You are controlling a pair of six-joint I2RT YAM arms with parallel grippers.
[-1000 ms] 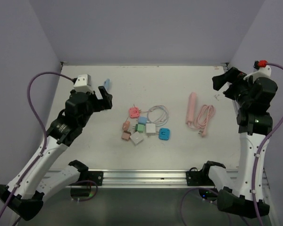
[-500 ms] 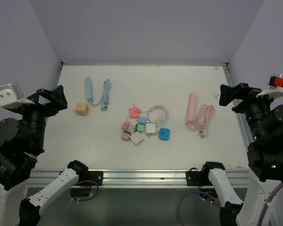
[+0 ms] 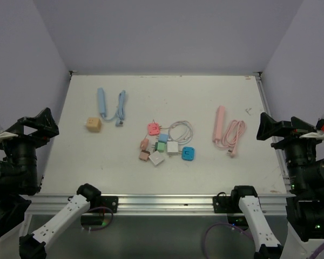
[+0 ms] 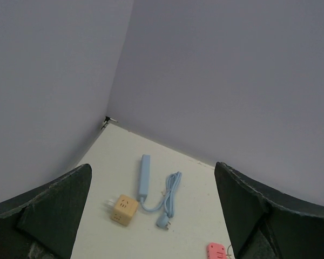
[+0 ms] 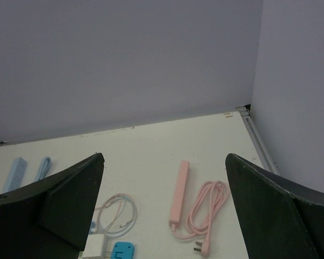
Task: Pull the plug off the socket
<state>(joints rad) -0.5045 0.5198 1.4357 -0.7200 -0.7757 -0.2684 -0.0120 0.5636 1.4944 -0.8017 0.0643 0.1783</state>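
Observation:
An orange cube socket lies at the left of the table, and in the left wrist view a pale plug sticks out of the cube socket's left side. A blue power strip with its cord lies just beyond it. A pink power strip lies at the right with its coiled cord. My left gripper is raised at the near left, open and holding nothing. The right gripper is raised at the near right, also open, well back from the pink strip.
A cluster of small adapters sits mid-table: pink, green, white and blue, with a thin coiled cable behind them. Purple walls enclose the back and sides. A metal rail runs along the near edge.
Both arms have pulled back from over the table toward the near corners. The left arm no longer covers the orange cube and blue strip, which now show fully.

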